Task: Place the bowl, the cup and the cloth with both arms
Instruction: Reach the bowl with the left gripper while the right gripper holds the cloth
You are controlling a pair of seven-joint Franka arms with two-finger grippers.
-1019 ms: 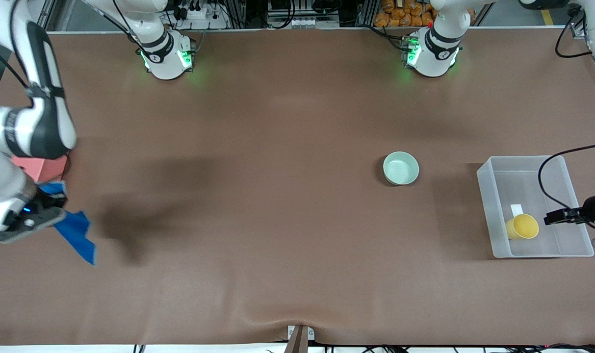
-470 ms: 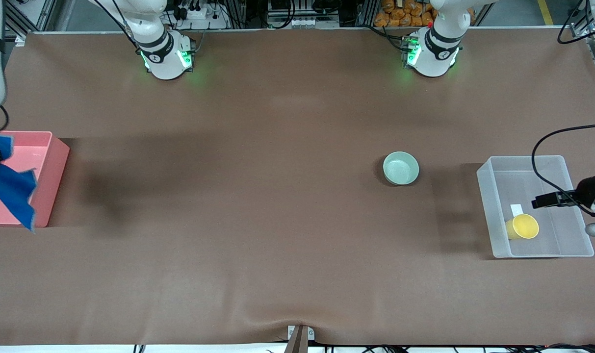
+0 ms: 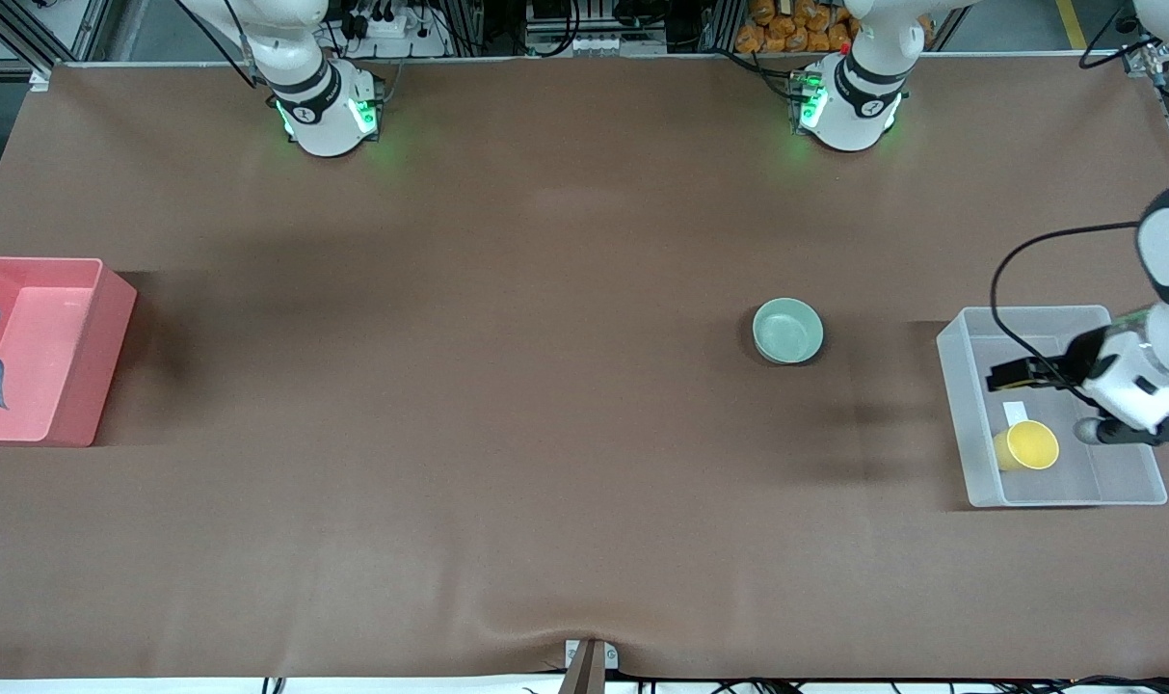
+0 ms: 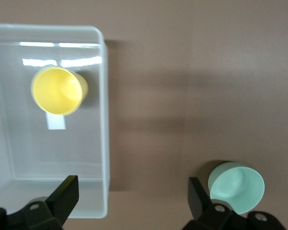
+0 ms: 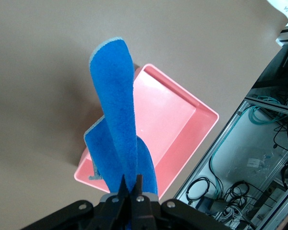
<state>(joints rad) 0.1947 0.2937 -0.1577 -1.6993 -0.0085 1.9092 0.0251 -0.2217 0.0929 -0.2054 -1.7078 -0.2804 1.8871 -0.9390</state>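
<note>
The right gripper point(image 5: 130, 194) pinches the soft, floppy blue cloth point(image 5: 117, 115), which dangles over the pink bin point(image 3: 44, 347) at the front view's left edge. The left gripper point(image 4: 132, 199), wide open, hangs over the clear tub point(image 3: 969, 405) with the yellow cup point(image 3: 1025, 445) lying in it. The bowl point(image 3: 787, 331), mid-frame, looks hard and slick, so I'd grab its rim.

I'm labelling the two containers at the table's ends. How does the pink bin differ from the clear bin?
The pink bin is opaque pink; the clear bin is see-through. The pink bin stands at the right arm's end, the clear bin at the left arm's end. The clear bin holds the yellow cup; the pink bin's visible floor is bare, with the blue cloth hanging above it from the right gripper. Both are open-topped, rectangular bins.
</note>
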